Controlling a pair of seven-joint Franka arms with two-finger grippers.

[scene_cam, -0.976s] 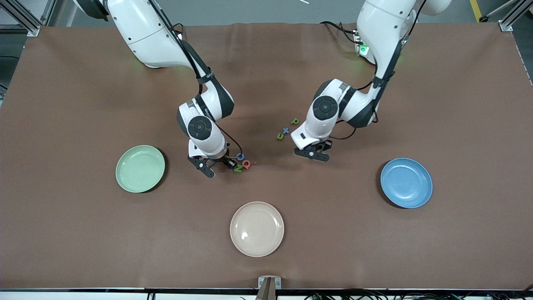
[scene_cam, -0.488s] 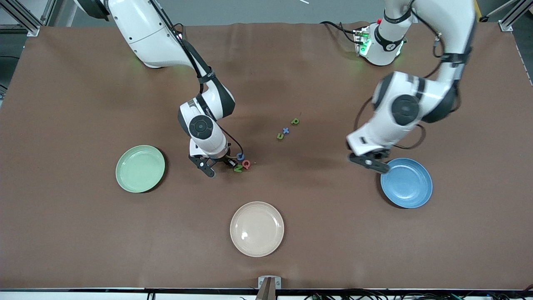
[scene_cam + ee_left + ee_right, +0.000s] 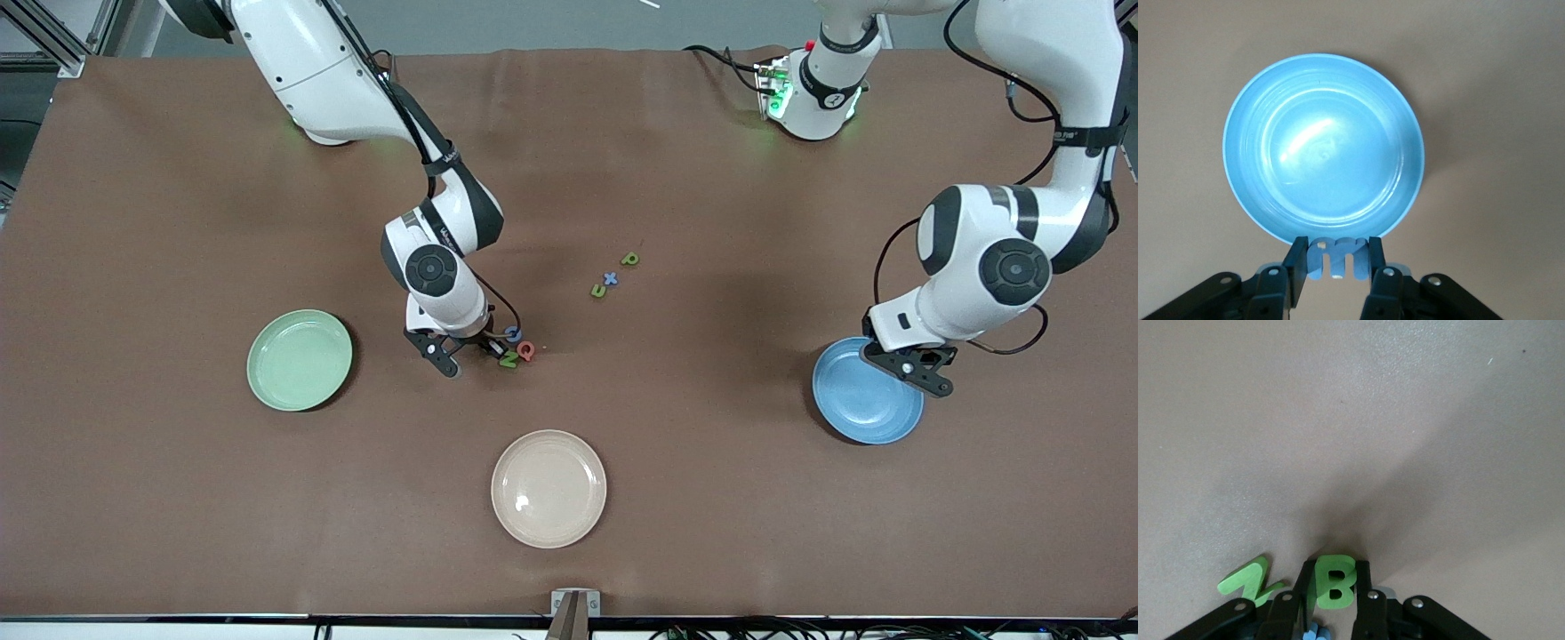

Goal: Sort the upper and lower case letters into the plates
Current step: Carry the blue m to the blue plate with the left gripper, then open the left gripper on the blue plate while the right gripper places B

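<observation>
Light, stiff letters, best pinched across flat sides: blue m held by left gripper over blue plate; green B clamped by right gripper at table level.

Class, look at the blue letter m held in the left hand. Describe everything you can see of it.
The blue letter m is a small, chunky lowercase piece, pale blue with a matte, foam-like look. Its arches and legs show clearly, with a small pale mark on one leg. It is clamped by its outer sides between the fingers of the left hand, up in the air over the rim of the blue plate. Nothing else touches it.
</observation>
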